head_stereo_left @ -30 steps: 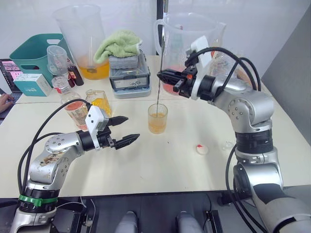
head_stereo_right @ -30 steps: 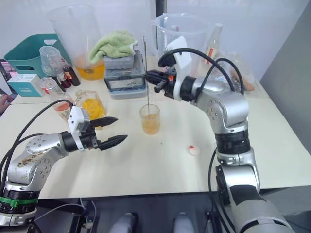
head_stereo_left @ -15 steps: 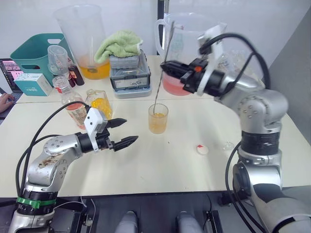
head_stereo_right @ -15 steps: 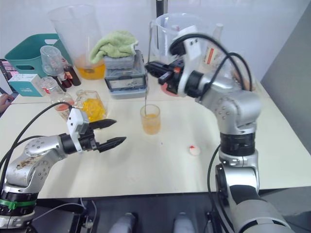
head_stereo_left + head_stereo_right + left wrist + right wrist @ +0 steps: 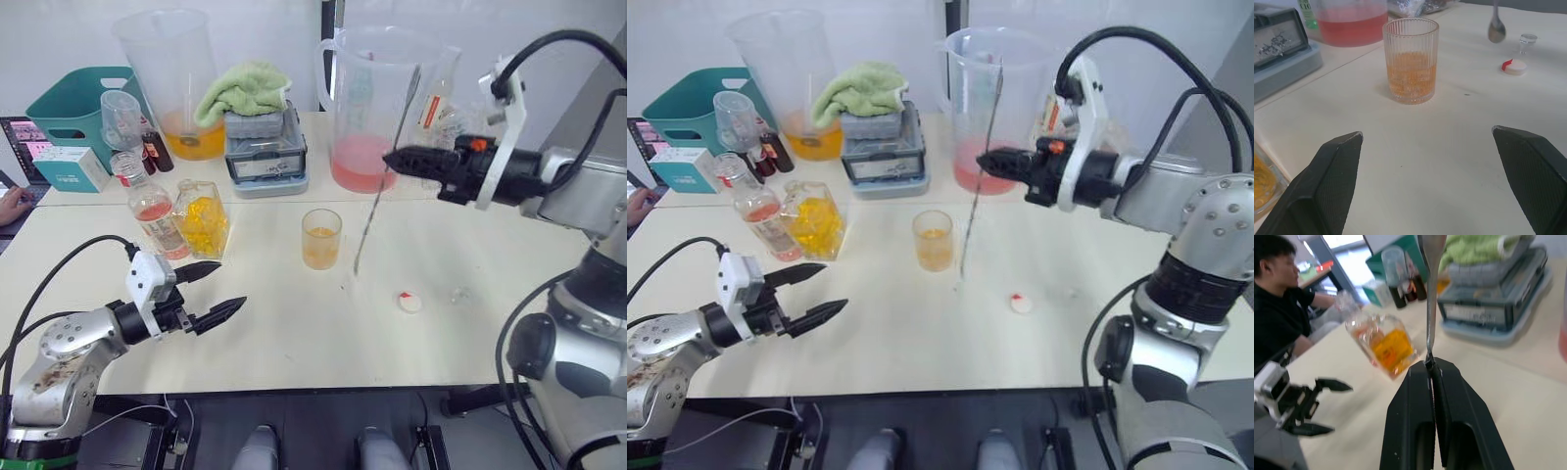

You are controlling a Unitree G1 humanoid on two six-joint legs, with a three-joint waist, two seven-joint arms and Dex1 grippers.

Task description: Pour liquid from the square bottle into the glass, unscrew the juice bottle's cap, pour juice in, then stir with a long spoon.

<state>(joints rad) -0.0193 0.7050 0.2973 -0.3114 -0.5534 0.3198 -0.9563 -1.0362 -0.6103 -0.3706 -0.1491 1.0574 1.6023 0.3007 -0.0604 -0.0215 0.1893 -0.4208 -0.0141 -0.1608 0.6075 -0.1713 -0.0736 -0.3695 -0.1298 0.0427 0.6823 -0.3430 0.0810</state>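
We see the right end effector [image 5: 392,158] clamped on the long spoon [image 5: 377,200], bowl hanging just right of the glass [image 5: 320,238] on the desk [image 5: 294,323]. The left end effector [image 5: 217,290] gapes wide, empty.

Head stereo: high, facing fwd/down over table [image 5: 294,343]; L & R eye share nearly whole scene, slight side offset.
L wrist cam: low, close, facing the glass [image 5: 1411,67] at 12 o'clock; the cap [image 5: 1513,66] at 2.
R wrist cam: looks along the long spoon [image 5: 1430,293] toward the square bottle [image 5: 1385,343]; a person [image 5: 1278,308] at approx 10 o'clock, blurry.
Shared: glass, cap w/ head views.
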